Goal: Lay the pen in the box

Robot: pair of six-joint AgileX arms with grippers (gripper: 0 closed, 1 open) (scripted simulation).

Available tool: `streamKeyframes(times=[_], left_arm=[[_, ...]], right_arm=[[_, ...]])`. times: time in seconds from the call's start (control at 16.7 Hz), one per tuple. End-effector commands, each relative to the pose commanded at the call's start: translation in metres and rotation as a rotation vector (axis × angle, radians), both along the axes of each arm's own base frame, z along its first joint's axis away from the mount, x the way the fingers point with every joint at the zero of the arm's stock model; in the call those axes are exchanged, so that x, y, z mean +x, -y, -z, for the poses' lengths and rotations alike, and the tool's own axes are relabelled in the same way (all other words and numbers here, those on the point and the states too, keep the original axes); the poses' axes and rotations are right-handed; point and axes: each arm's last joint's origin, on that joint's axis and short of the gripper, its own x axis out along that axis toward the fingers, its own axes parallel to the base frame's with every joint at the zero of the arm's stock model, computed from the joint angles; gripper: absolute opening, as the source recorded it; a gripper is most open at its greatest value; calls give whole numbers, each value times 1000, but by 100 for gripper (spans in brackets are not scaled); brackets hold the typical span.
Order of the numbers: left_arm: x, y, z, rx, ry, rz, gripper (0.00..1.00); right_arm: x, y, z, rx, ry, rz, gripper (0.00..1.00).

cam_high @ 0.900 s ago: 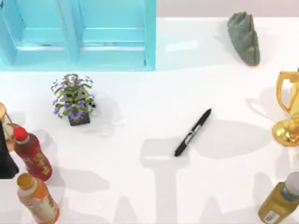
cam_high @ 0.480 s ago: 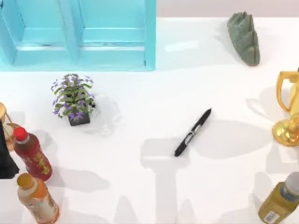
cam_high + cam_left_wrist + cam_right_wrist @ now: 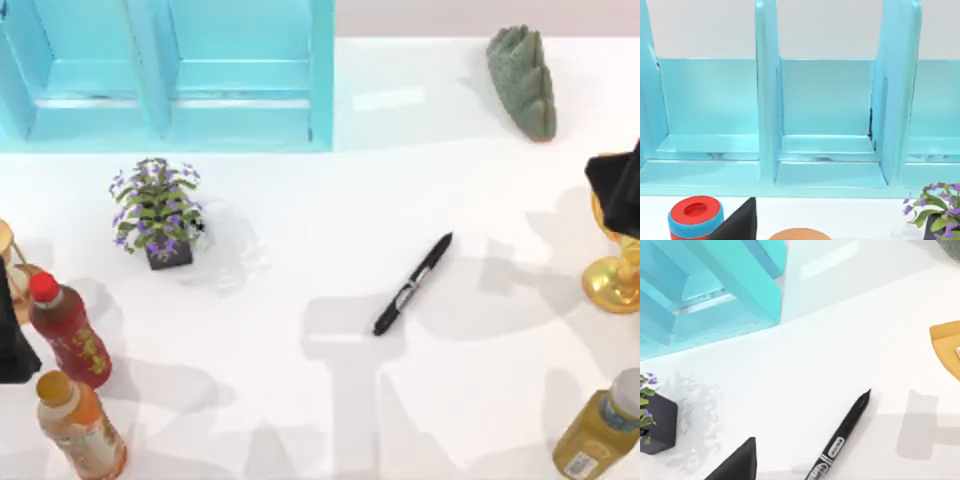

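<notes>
I am at the reaching step: my right gripper (image 3: 618, 185) hangs at the tabletop's right edge, and I cannot tell how its fingers stand. The pen (image 3: 412, 284) lies flat and slantwise mid-table, well apart from the box (image 3: 321, 75) at the far left corner. Next I must descend over the pen's label band, aligned across its barrel.

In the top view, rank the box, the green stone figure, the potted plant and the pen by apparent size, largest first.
1. The box, by far the largest though cut off by the frame.
2. The potted plant and the green stone figure look about alike; I won't rank them.
3. The pen, long but slimmest.
</notes>
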Motion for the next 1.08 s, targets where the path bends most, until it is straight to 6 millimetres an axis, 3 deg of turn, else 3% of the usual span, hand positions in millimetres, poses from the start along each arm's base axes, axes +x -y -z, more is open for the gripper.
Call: streamKeyframes(times=[0.24, 0.42, 0.6, 0.84, 1.08], left_arm=[[0, 0, 0, 0, 0, 0, 100], [0, 0, 0, 0, 0, 0, 100], [0, 0, 0, 0, 0, 0, 100], [0, 0, 0, 0, 0, 0, 100], [0, 0, 0, 0, 0, 0, 100]], right_arm=[[58, -55, -10, 15, -324, 25, 100], [100, -96, 7, -21, -548, 88, 100], [136, -126, 37, -65, -737, 177, 100], [173, -145, 75, -92, -908, 298, 100], [191, -148, 91, -84, -972, 362, 100]])
